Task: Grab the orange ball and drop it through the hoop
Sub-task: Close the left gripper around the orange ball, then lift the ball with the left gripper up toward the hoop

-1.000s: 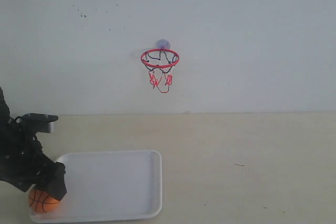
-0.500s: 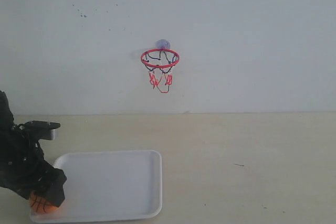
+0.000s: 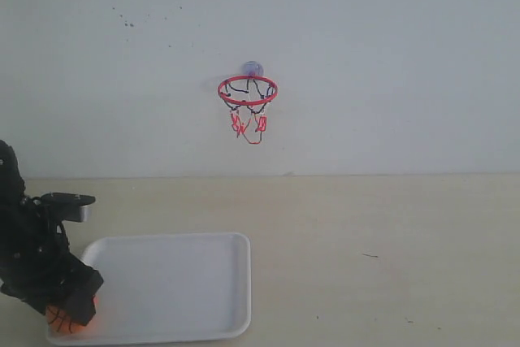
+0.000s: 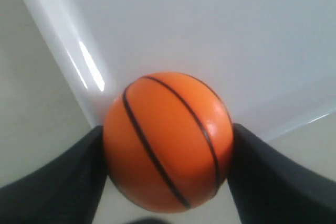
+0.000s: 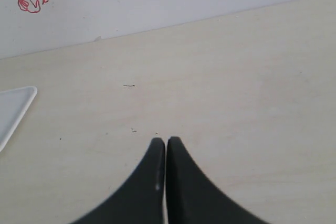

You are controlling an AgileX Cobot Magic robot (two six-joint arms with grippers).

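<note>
So, the left jaws were closed in on the small orange mini basketball with thin black seams (image 4: 168, 141), touching it on both sides. Right under those jaws was the corner of the white plastic tray (image 3: 179, 282), and the ball looked to be sitting in it. The little red-ringed toy hoop with its stringy net (image 3: 247, 92) hung on the wall, well above and away from the left jaws. The right jaws were pressed together, holding nothing, over the pale wooden surface (image 5: 252, 77).
</note>
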